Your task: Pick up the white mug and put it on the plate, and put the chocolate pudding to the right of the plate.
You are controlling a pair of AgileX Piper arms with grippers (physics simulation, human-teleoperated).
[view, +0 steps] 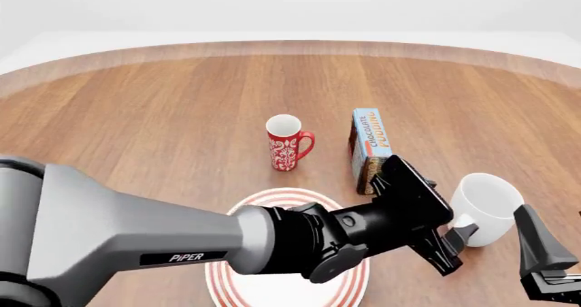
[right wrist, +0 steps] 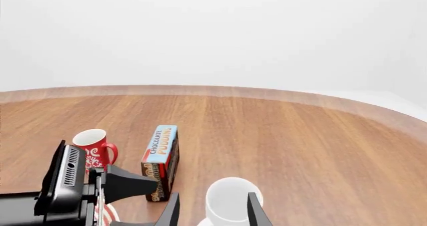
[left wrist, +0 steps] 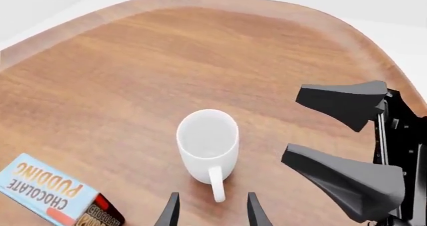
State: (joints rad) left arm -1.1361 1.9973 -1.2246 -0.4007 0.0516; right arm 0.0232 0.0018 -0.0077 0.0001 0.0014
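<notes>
Front view: red mug (view: 288, 143) beside chocolate pudding (view: 369, 150)

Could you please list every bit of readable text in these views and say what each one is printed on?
"CHOCOLATE PUDDING": light-blue face of the pudding carton.
"CHOCOLATE": whole, on the carton's light-blue face in the left wrist view; smaller print there is unreadable.
"PiPER": on the left arm.
The mugs and plate carry no text.

A round wooden table (view: 163, 109) carried everything. On it stood a red mug (view: 285, 143), upright near the middle, with the pudding carton (view: 368, 143) standing just to its right. The white mug (view: 486, 198) stood upright nearer the front right. The plate (view: 272, 290) lay flat at the front edge.
</notes>
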